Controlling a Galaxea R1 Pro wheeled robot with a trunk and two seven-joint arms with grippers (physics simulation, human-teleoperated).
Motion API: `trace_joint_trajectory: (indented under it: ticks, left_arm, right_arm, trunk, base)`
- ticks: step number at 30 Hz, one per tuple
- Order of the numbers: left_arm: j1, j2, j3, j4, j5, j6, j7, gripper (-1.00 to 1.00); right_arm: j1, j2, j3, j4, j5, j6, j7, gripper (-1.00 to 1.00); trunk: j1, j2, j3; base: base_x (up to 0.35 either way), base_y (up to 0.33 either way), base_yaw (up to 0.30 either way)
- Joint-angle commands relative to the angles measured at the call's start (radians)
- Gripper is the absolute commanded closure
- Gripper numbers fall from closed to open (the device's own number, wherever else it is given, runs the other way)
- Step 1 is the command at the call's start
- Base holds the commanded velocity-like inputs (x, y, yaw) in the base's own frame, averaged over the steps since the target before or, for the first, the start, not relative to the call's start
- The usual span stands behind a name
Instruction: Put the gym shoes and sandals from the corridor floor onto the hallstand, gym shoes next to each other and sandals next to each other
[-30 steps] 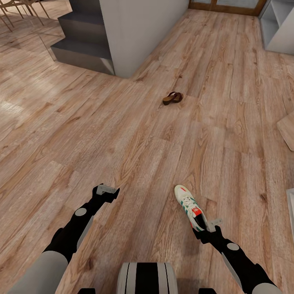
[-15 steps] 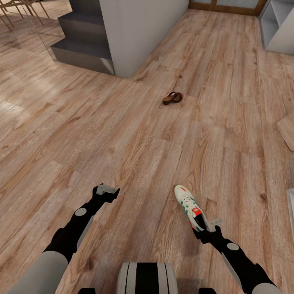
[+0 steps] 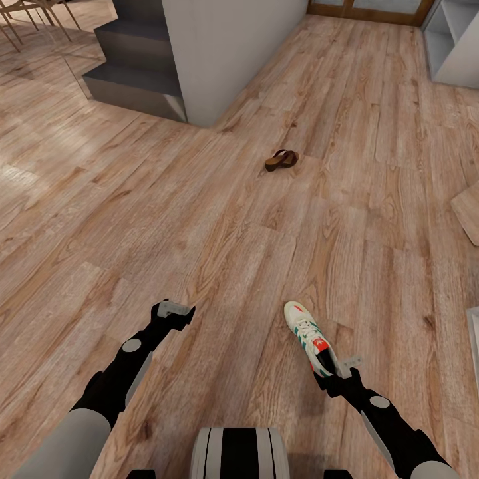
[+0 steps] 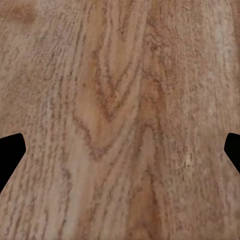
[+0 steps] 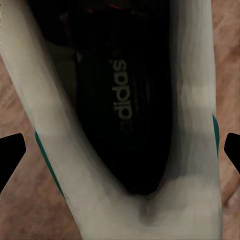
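Observation:
One white gym shoe (image 3: 306, 332) with green stripes and a red-orange tongue label lies on the corridor floor (image 3: 199, 219) at the lower right of the head view. My right gripper (image 3: 337, 371) is open at its heel. In the right wrist view the gym shoe's dark inside (image 5: 125, 110) lies between the wide-apart fingers of the right gripper (image 5: 120, 150). A brown sandal (image 3: 281, 159) lies farther off on the planks. My left gripper (image 3: 174, 311) hangs open over bare floor (image 4: 120, 100), its fingertips spread wide around nothing (image 4: 120, 150). The pale-grey hallstand (image 3: 452, 46) stands at the far right.
Dark grey stair steps (image 3: 133, 80) and a pale wall block (image 3: 226, 53) rise at the back left. A wooden door frame (image 3: 366, 10) closes the far end. A brown board (image 3: 469, 213) and a pale edge (image 3: 474, 332) sit at the right border.

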Motion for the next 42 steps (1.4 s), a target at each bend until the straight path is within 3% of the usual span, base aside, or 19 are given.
trace_joint_trajectory:
  ticks: [1, 41, 42]
  left_arm:
    - [0.0, 0.001, -0.001, 0.0, -0.004, -0.004, -0.001, -1.0]
    - [0.0, 0.001, -0.001, 0.0, -0.004, -0.002, -0.001, -1.0]
    - [0.0, 0.001, -0.001, 0.0, -0.004, -0.002, -0.001, -1.0]
  right_arm:
    - [0.0, -0.001, 0.002, 0.0, 0.006, -0.002, 0.001, -1.0]
    - [0.0, -0.001, 0.001, -0.001, 0.006, -0.002, 0.001, -1.0]
    - [0.0, -0.001, 0.001, -0.001, 0.006, -0.002, 0.001, 1.0]
  trunk:
    - [0.0, 0.0, 0.0]
    - [0.0, 0.0, 0.0]
    - [0.0, 0.0, 0.0]
  base:
    - [0.0, 0.0, 0.0]
    - [0.0, 0.0, 0.0]
    - [0.0, 0.0, 0.0]
